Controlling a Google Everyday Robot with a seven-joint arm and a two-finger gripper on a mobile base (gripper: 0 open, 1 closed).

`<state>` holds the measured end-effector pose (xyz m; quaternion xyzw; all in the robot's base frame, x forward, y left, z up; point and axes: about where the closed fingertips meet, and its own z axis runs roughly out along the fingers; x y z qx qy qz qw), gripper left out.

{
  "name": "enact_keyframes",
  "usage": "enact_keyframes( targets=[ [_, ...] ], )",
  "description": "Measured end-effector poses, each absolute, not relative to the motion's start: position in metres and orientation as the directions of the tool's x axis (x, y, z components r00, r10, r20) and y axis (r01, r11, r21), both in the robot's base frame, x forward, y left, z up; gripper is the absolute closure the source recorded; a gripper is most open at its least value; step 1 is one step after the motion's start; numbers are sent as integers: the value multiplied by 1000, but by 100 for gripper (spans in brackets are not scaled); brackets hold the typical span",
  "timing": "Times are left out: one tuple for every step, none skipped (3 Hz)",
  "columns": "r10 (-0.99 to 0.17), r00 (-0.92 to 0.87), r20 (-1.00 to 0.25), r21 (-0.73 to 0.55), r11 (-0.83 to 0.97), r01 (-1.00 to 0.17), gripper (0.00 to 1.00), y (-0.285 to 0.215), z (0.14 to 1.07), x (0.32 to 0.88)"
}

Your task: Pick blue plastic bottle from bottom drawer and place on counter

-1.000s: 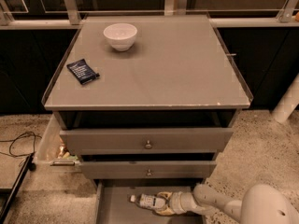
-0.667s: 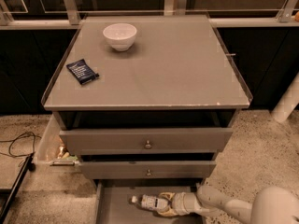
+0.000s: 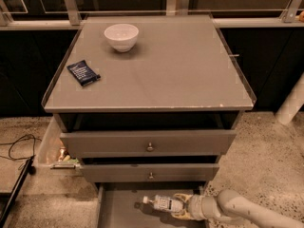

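Note:
The blue plastic bottle (image 3: 160, 203) is a small clear bottle with a white cap pointing left and a white label. It lies on its side over the open bottom drawer (image 3: 118, 213), at the frame's lower edge. My gripper (image 3: 180, 206) reaches in from the right, and its fingers (image 3: 181, 197) are closed around the bottle's base end. A shadow shows on the drawer floor under the bottle. The counter (image 3: 166, 75) is the flat grey cabinet top above.
A white bowl (image 3: 121, 36) and a dark blue snack packet (image 3: 83, 73) sit on the counter's left side. Two upper drawers with knobs (image 3: 150, 147) overhang the bottom drawer. A white bin (image 3: 53, 152) and a cable (image 3: 19, 145) are at the left, a white post (image 3: 290, 103) at the right.
The bottle and gripper have shifted slightly up in the drawer. My arm's elbow has moved lower and further right.

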<state>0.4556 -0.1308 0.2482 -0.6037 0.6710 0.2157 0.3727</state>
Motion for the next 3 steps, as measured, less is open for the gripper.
enact_keyframes(
  targets=[
    [-664, 65, -745, -241, 177, -954, 100, -163, 315, 449],
    [-667, 107, -737, -305, 187, -934, 100, -195, 385, 447],
    [-679, 134, -721, -356, 198, -913, 100, -224, 456, 444]
  ],
)
